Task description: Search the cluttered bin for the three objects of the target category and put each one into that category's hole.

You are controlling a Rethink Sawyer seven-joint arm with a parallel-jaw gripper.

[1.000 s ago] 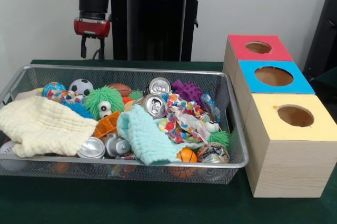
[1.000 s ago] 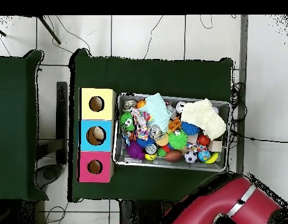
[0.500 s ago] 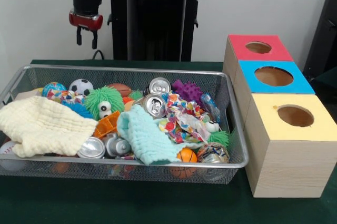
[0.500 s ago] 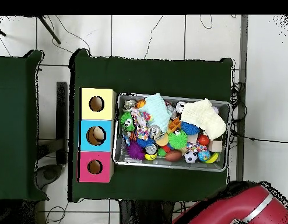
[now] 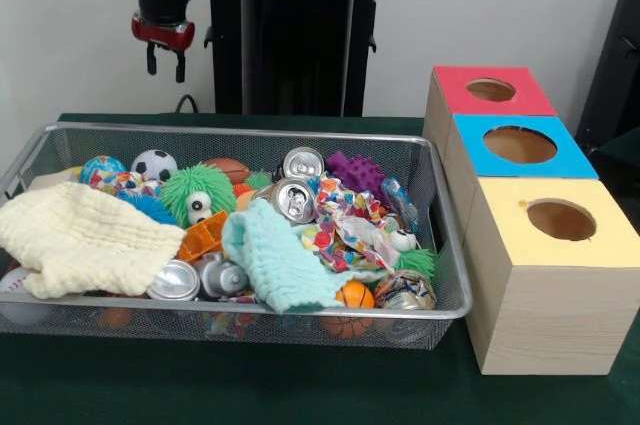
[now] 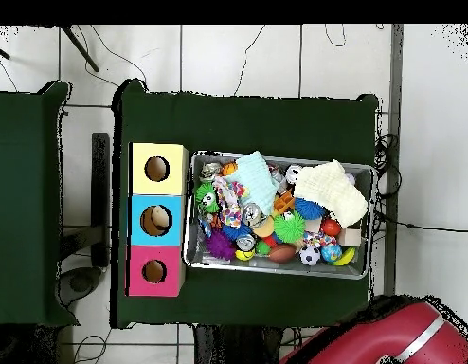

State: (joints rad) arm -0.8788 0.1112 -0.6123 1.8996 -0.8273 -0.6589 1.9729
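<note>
Our gripper (image 5: 166, 61), its two short fingers apart and empty, has moved level and now hangs behind the far corner of the bin (image 5: 300, 316), so nothing is picked yet, and the candidates still lie inside beside the three holed boxes (image 5: 520, 145).

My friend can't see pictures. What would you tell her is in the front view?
A wire bin full of balls, cans and cloths sits on a green table, beside three boxes with holes: red, blue, yellow. The robot's end effector hangs behind the bin's back corner.
</note>
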